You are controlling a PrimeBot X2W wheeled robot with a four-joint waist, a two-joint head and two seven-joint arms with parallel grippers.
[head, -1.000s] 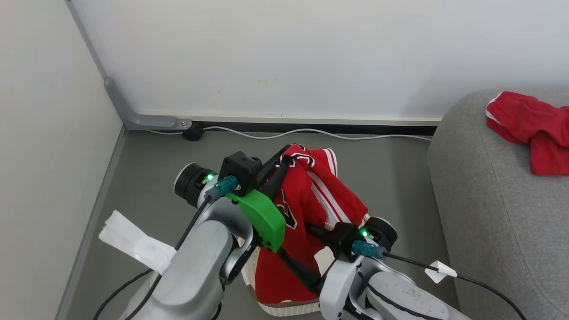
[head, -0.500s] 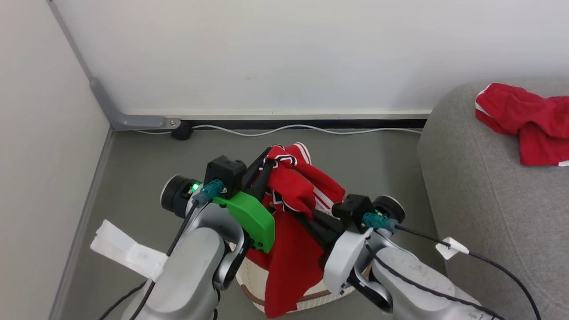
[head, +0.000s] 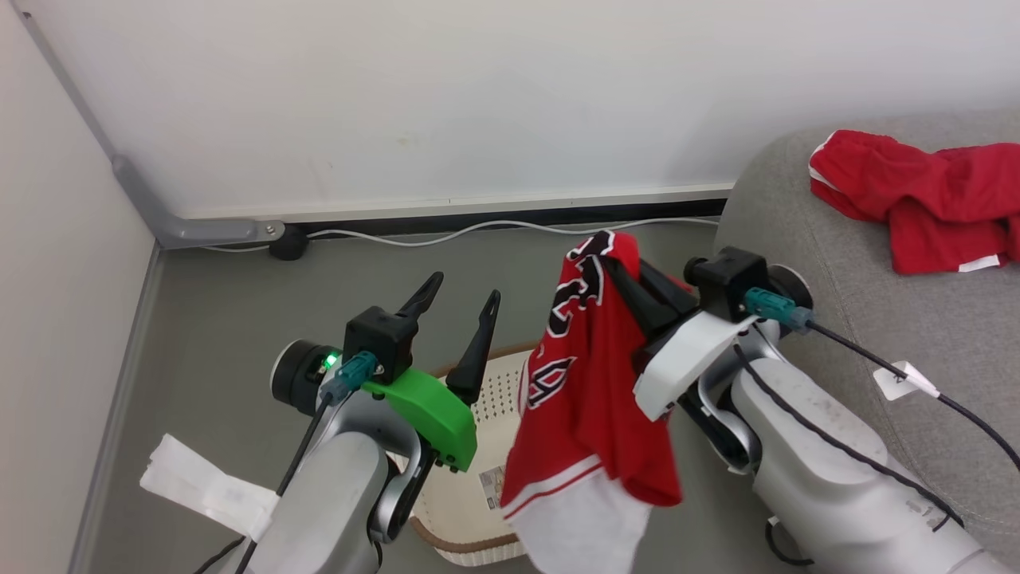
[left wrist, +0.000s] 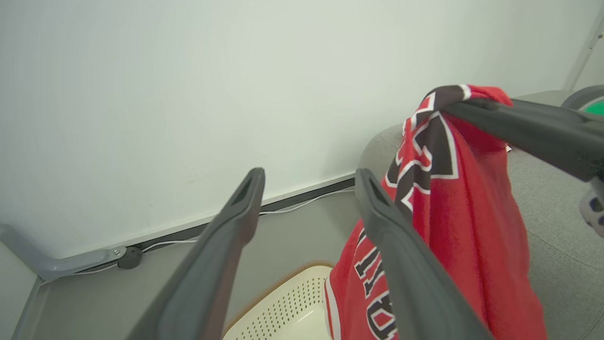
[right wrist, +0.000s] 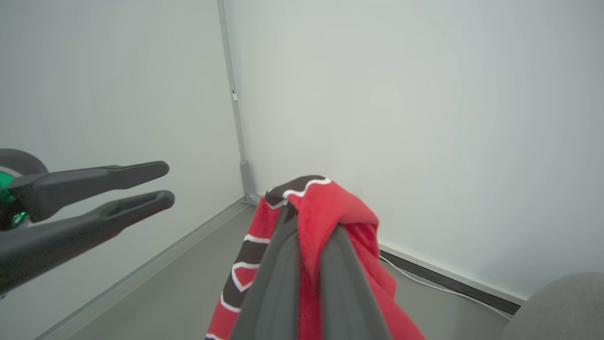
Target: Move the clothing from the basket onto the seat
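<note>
Now the right gripper (head: 613, 263), fingers clamped on the jersey (head: 590, 383), should swing it right onto the seat (head: 837, 319); left gripper (head: 464, 288) idle, fingers apart.

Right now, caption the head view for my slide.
Right gripper holds the red jersey up near the basket; left gripper open.

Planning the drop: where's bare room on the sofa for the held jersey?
Free: sofa cushion between the hanging jersey and the red garment lying on it. Crowded: the far patch that garment covers.
</note>
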